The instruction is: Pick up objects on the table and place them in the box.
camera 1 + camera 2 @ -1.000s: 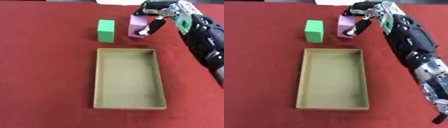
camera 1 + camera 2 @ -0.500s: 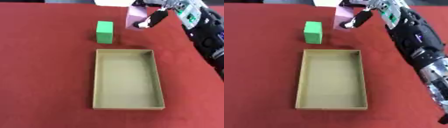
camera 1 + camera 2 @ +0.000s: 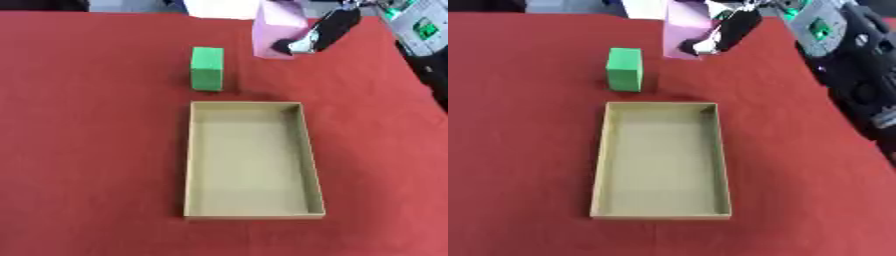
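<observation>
One right hand (image 3: 726,31) only in view, fingers (image 3: 308,42) curled round a pale purple block (image 3: 276,30), held tilted above the far side of the red counter (image 3: 96,150). Nearer, an open tan cardboard box (image 3: 188,160), nothing inside. Just beyond its far left corner, a green block (image 3: 207,68) standing upright.
</observation>
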`<action>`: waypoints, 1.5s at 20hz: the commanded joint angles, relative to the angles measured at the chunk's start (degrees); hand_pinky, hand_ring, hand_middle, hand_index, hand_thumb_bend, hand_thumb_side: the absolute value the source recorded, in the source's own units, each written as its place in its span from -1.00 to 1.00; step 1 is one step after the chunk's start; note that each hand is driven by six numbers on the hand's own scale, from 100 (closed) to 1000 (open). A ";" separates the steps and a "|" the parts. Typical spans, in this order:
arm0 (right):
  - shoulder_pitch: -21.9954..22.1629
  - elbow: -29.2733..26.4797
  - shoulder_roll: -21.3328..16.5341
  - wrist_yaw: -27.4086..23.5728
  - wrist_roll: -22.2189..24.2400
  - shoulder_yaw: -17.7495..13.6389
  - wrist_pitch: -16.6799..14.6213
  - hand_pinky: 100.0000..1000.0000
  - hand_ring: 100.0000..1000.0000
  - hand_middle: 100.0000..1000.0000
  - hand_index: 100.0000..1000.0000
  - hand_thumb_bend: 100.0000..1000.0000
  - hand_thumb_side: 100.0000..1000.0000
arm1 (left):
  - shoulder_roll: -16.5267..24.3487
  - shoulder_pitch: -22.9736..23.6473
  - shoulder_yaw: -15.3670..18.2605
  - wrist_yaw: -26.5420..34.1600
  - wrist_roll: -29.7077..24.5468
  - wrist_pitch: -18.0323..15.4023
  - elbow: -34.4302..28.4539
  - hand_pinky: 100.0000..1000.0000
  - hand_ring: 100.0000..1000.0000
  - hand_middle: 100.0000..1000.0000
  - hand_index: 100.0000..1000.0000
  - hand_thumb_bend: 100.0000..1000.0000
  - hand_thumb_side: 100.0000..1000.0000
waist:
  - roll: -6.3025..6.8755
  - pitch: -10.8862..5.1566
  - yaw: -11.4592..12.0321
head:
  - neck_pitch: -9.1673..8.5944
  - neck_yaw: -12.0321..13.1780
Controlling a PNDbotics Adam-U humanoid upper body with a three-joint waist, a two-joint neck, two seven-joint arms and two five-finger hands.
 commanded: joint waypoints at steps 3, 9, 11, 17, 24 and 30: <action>2.41 -13.86 -5.05 -3.08 -0.60 2.04 3.63 0.50 0.31 0.03 0.62 -0.93 -0.11 | 1.61 -0.55 0.68 -0.33 -0.29 -0.09 -0.83 0.40 0.41 0.21 0.56 -0.82 0.30 | 0.17 -1.50 -0.34 | 0.73 0.72; 6.05 -21.91 -5.62 -3.03 0.92 3.96 6.56 0.50 0.32 0.04 0.62 -0.90 -0.07 | 1.54 -0.65 0.54 -0.32 -0.52 -0.09 -0.83 0.40 0.41 0.21 0.56 -0.82 0.30 | 0.31 -1.38 -0.65 | 1.20 0.97; 7.00 -22.56 -5.16 -1.92 1.17 4.34 7.05 0.50 0.32 0.05 0.62 -0.89 -0.06 | 1.50 -0.64 0.52 -0.31 -0.56 -0.09 -0.83 0.40 0.41 0.21 0.56 -0.82 0.30 | 0.39 -1.33 -0.61 | 1.24 0.93; 9.55 -20.63 -2.64 2.21 1.96 6.35 6.27 0.49 0.33 0.07 0.62 -0.89 -0.03 | 1.25 -0.67 0.43 -0.28 -0.78 -0.13 -0.83 0.40 0.41 0.21 0.56 -0.83 0.30 | 0.48 -1.22 -0.50 | 1.16 0.72; 11.96 -17.30 0.31 6.65 2.17 8.20 4.55 0.49 0.35 0.08 0.62 -0.85 -0.04 | 0.96 -0.78 0.37 -0.21 -1.01 -0.18 -0.83 0.40 0.41 0.21 0.56 -0.83 0.30 | 0.59 -1.09 -0.28 | 1.15 0.47; 13.52 -14.19 2.26 11.32 1.04 9.72 1.82 0.49 0.38 0.12 0.64 -0.80 -0.04 | 0.78 -0.84 0.33 -0.16 -1.25 -0.17 -0.83 0.40 0.41 0.21 0.56 -0.84 0.31 | 0.64 -0.97 0.04 | 1.16 0.35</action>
